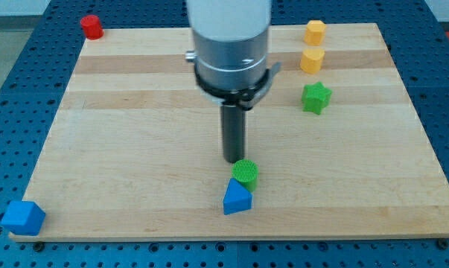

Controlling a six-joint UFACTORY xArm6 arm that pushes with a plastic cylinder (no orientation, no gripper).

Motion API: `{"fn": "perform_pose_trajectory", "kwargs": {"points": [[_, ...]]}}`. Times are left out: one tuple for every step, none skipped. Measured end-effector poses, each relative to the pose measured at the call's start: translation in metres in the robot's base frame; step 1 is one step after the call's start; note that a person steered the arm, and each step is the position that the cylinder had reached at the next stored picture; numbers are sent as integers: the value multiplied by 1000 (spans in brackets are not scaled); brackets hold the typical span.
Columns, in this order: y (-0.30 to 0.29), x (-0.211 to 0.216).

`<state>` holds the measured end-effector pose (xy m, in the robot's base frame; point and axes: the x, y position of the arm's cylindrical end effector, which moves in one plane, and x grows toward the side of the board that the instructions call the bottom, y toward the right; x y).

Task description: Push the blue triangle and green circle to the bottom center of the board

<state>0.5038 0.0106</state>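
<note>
You are looking at a pale, striped wooden board on a blue perforated table. The triangle and cube are showing blue, the ribbed circle and star green, the cylinder red, two blocks yellow-orange.

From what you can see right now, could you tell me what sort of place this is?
Probably a robotics lab bench: a wooden board on a blue perforated table, with small blocks like the green circle, and my tip just above it.

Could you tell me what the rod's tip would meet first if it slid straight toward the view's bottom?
My tip would meet the green circle first, just below it, then the blue triangle touching it; depth is uncertain.
</note>
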Motion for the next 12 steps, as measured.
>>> {"fn": "perform_pose_trajectory", "kwargs": {"points": [[13,0],[11,-6],[2,-4],[2,20],[2,51],[2,56],[2,56],[2,54],[3,31],[33,12],[86,13],[145,29]]}}
